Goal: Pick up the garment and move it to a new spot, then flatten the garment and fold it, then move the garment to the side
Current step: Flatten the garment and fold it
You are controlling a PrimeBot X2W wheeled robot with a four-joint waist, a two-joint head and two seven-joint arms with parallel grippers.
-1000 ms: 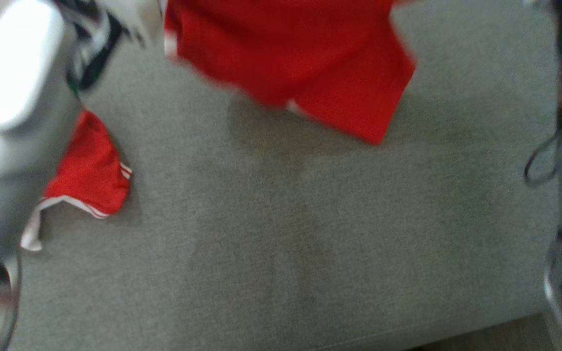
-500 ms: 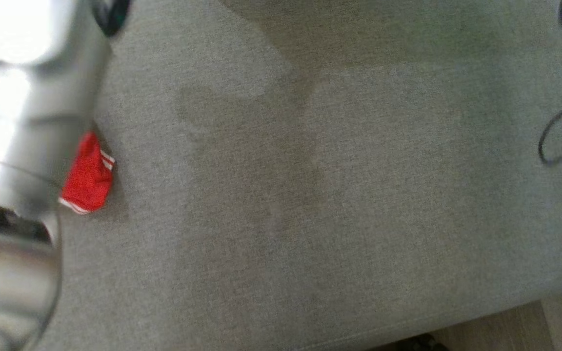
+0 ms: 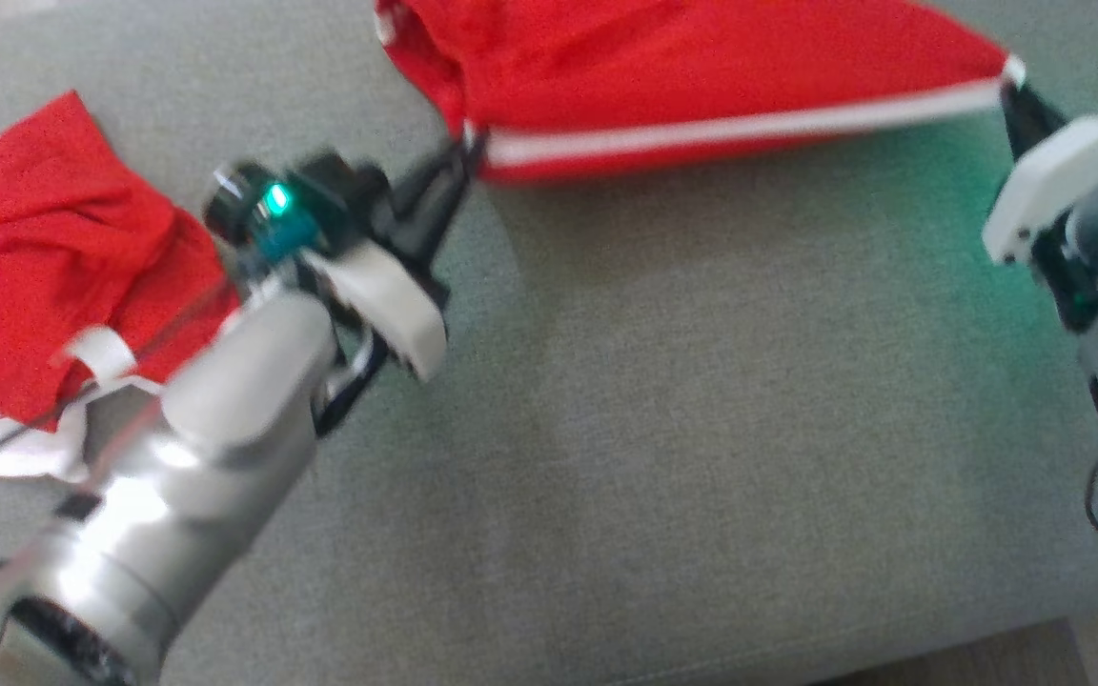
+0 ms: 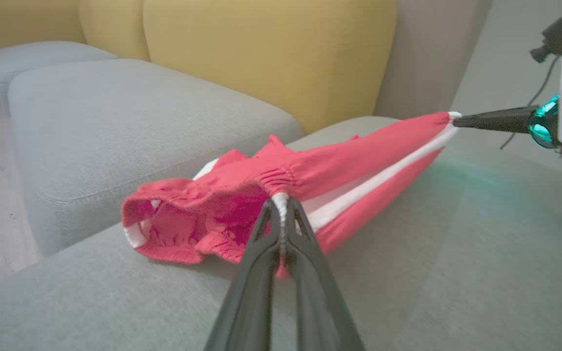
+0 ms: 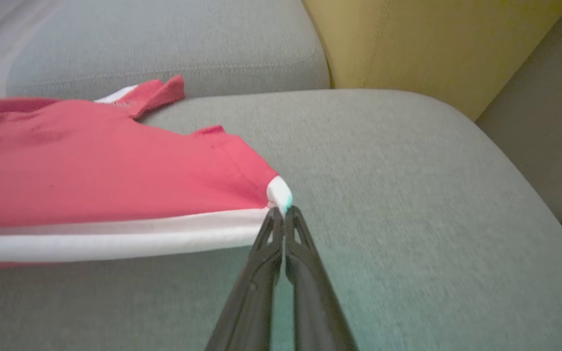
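The garment is red with a white stripe along one edge. It is pulled taut between my two grippers, low over the grey sofa seat. My left gripper is shut on its gathered waistband end; in the left wrist view the gripper pinches the garment, whose bunched part rests on the seat. My right gripper is shut on the opposite white corner; in the right wrist view the gripper nips the garment. The right gripper also shows in the left wrist view.
A second red piece of clothing with white trim lies crumpled at the seat's left, behind my left forearm. Yellow back cushions stand behind the seat, and another grey seat adjoins it. The sofa's front edge runs along the bottom.
The head camera has moved, so the whole picture has shifted. The garment, hanging loose at the top a second ago, is now stretched taut between both grippers.
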